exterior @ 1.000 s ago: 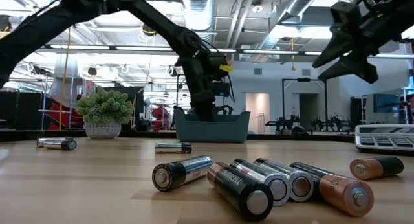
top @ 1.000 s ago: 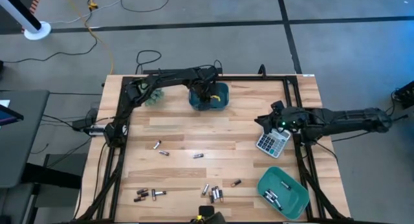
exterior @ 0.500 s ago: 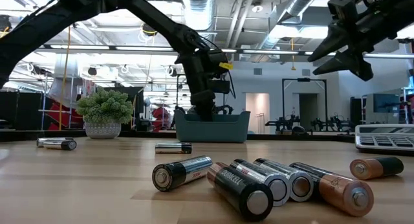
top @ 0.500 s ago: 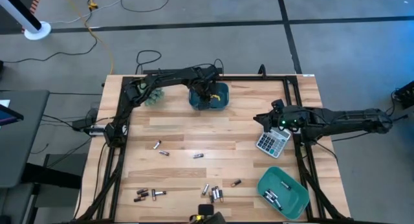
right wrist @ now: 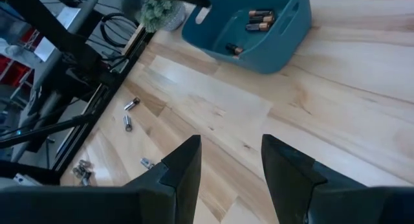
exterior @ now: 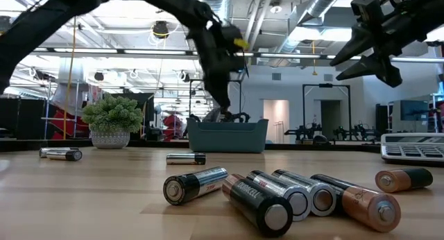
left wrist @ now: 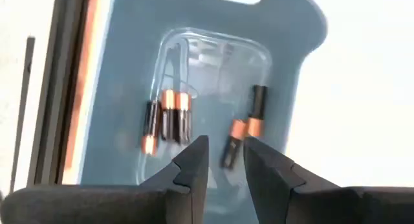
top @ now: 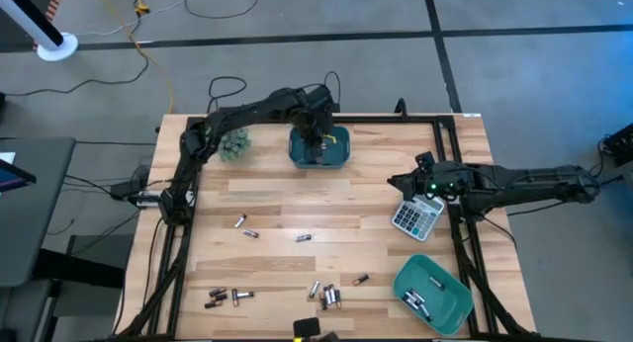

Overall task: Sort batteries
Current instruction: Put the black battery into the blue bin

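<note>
The far teal bin (top: 319,147) stands at the table's far edge with several batteries (left wrist: 167,120) lying on its floor. My left gripper (left wrist: 226,160) hangs open above that bin, fingers pointing down, nothing between them. More batteries lie loose on the wood: a few mid-table (top: 249,232) and clusters near the front edge (top: 326,295), large in the low view (exterior: 277,195). A second teal bin (top: 432,293) at the near right holds a few batteries. My right gripper (right wrist: 229,159) waits open above the table's right side, by the calculator (top: 417,218).
A small potted plant (top: 235,144) stands left of the far bin. The grey-white calculator lies at the right edge under my right arm. Black frame rails (top: 178,233) run along the table's left, right and far sides. Bare wood lies between the two bins.
My left gripper has risen straight up out of the far bin and now hangs above its rim. The batteries in the bin and on the table have stayed put. My right gripper has barely moved.
</note>
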Tool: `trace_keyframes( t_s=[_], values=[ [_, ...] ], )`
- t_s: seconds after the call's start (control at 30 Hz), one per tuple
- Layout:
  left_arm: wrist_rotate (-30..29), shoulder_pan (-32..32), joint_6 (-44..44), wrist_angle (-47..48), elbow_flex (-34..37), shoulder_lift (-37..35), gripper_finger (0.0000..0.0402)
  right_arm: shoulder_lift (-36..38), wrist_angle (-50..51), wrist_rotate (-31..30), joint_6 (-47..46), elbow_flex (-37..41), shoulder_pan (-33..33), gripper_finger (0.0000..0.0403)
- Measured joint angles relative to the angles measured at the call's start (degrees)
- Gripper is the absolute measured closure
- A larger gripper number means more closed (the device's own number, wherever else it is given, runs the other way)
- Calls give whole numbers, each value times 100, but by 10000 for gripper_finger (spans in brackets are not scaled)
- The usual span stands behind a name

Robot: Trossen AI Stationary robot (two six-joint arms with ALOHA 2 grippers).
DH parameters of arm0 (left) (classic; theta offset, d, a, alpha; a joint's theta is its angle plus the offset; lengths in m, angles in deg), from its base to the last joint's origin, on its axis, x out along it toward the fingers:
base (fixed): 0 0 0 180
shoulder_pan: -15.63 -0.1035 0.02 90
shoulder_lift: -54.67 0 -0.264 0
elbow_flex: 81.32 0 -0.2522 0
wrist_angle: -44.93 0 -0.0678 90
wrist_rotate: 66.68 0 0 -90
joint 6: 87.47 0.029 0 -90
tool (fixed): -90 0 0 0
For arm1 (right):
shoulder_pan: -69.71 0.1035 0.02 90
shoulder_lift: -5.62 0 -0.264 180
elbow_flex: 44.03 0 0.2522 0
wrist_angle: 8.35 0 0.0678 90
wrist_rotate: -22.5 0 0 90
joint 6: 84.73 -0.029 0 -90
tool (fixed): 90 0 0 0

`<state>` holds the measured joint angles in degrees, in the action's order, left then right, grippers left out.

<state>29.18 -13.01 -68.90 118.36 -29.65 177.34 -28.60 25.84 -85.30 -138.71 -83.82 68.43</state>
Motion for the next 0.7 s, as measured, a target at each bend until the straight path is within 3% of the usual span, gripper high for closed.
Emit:
trace_keyframes(
  t_s=[0.17,0.27,0.4,0.7],
  values=[
    [93,99,-299,399,86,-722,310,0,1,1,-2,0,223,227],
    [155,165,-583,307,511,-1353,310,2,2,0,-2,0,372,227],
    [2,307,-1185,-128,1472,-2321,313,0,2,1,6,0,548,227],
    [-1156,1264,-3436,-843,4074,-4611,323,2,8,0,65,0,930,227]
  ],
)
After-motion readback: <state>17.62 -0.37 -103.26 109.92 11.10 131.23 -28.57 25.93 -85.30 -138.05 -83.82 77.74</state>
